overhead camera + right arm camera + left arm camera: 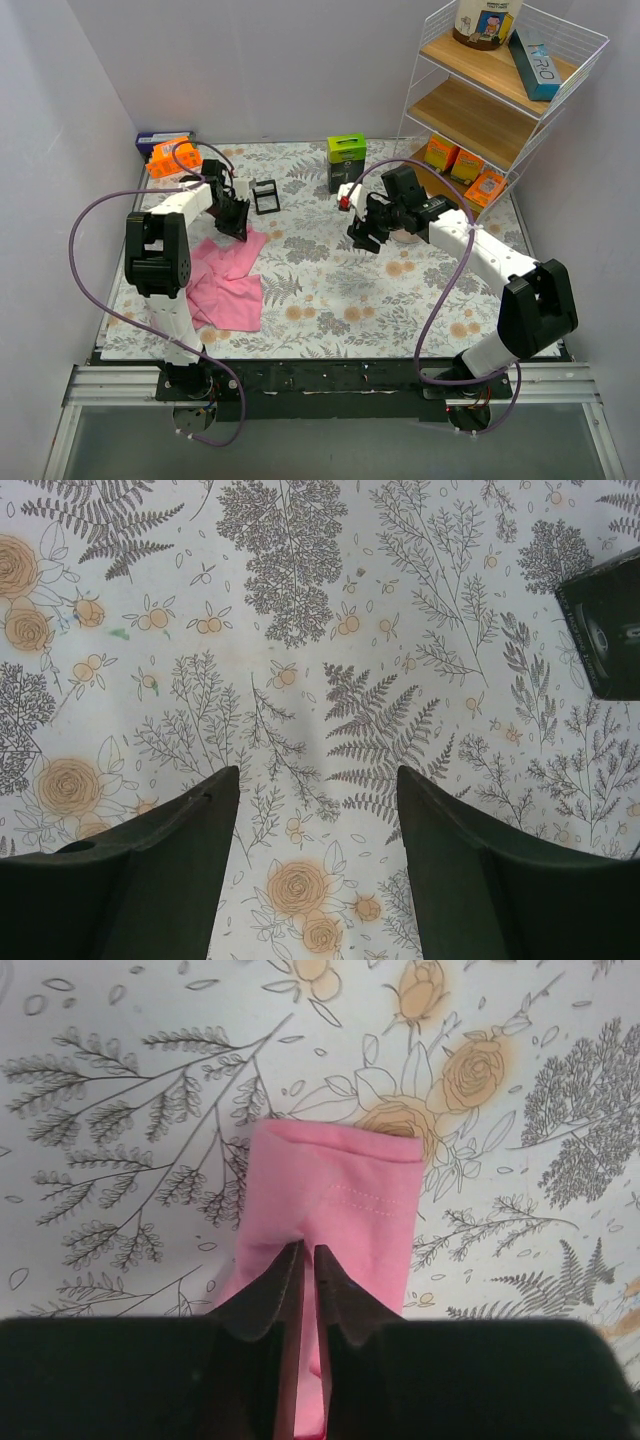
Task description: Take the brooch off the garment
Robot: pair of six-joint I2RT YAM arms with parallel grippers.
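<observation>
Top view: the pink garment (226, 282) lies rumpled on the bench (330, 290) at about 8 o'clock from the bench centre, beside the left arm. Its upper corner is drawn up toward 12 o'clock into the left gripper (237, 216).

Left wrist view: the left fingers (262, 1300) stand narrow, almost meeting, and pinch a fold of the garment (340, 1195). Pink cloth shows in the slit between them. The fold runs out past the tips toward 12 o'clock and ends in a straight hemmed edge with a faint stitch line. The floral cover shows around it.

The brooch cannot be made out on the cloth in any view.

The right gripper (364, 237) hangs over the bench just right of centre, well apart from the garment, which lies at its 8 o'clock. Right wrist view: the right fingers (170, 840) are spread wide with only floral cover between them. A dark box (605, 630) sits at 2 o'clock.

Far edge of the bench: a green box (346, 160) at 12 o'clock, an orange object (168, 157) at 10 o'clock, a wire shelf (500, 90) at 2 o'clock.
</observation>
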